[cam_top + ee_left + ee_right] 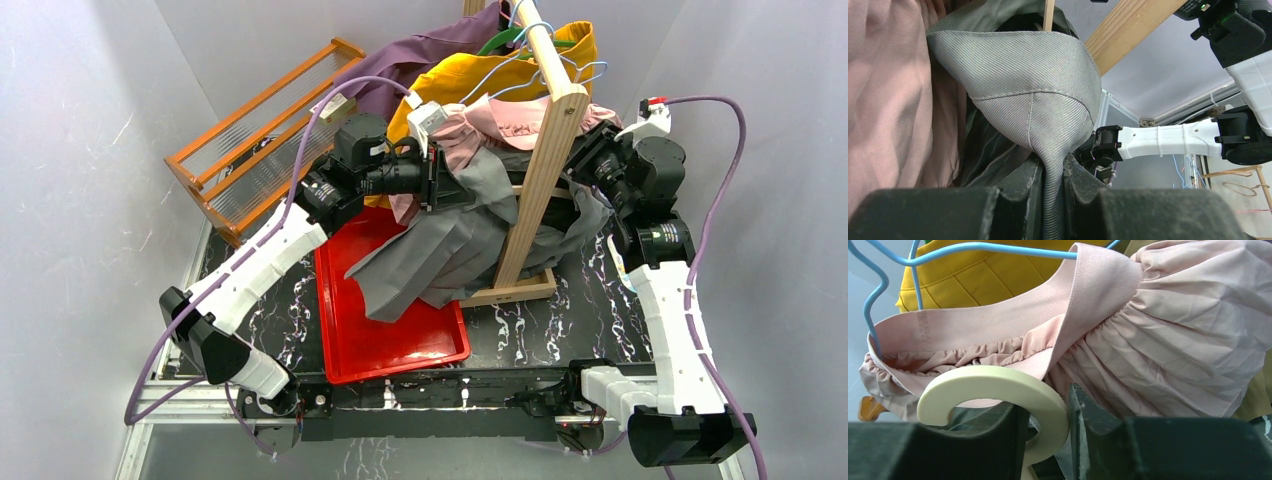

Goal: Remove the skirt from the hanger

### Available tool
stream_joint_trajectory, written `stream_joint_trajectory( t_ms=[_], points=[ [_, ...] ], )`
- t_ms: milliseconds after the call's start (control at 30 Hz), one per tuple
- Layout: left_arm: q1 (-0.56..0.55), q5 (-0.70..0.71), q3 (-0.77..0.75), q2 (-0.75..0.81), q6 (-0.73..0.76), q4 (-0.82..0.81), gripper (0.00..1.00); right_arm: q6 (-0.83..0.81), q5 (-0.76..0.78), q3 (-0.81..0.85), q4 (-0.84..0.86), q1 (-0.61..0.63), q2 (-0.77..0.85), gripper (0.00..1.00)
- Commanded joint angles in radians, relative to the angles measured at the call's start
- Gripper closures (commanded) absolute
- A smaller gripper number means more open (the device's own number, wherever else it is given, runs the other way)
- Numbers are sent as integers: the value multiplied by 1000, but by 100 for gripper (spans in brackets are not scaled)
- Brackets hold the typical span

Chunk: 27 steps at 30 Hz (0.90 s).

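Observation:
A grey pleated skirt (440,250) hangs off the wooden rack (545,150), its hem spilling onto the red tray (345,340). My left gripper (432,178) is shut on a fold of the grey skirt (1033,95), which runs down between its jaws. My right gripper (590,160) is closing on the cream plastic hanger hook (993,385), on the far side of the rack post. Grey fabric shows under the hook between the right jaws. The rest of the hanger is hidden by cloth.
A pink skirt (1168,340) on a blue wire hanger (923,255), a yellow garment (500,70) and a purple one (420,55) hang on the same rack. An orange wooden crate (260,130) stands at the back left. The rack's base (510,292) sits beside the tray.

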<state>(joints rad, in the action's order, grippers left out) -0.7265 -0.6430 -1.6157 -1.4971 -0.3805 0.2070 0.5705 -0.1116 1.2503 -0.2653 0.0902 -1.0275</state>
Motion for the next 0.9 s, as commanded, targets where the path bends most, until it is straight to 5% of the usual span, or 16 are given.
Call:
stream_joint_trajectory(
  t_ms=[0,67,200,400,600,867],
  points=[
    [-3,-37,-12,76,-37,-37,100,35,16,-13,124,-4,30,65],
    [-4,-2,-13,87,-27,0,97,62,21,-15,128,-5,41,78],
    [-4,56,38,153,-15,28,56,107,24,-22,133,-5,65,99],
    [-4,192,157,246,18,132,4,112,53,2,138,-5,70,100],
    [-4,273,238,311,28,179,10,90,8,12,129,-5,77,100],
    [-3,352,214,299,35,198,57,37,36,-2,109,-6,108,99]
  ],
)
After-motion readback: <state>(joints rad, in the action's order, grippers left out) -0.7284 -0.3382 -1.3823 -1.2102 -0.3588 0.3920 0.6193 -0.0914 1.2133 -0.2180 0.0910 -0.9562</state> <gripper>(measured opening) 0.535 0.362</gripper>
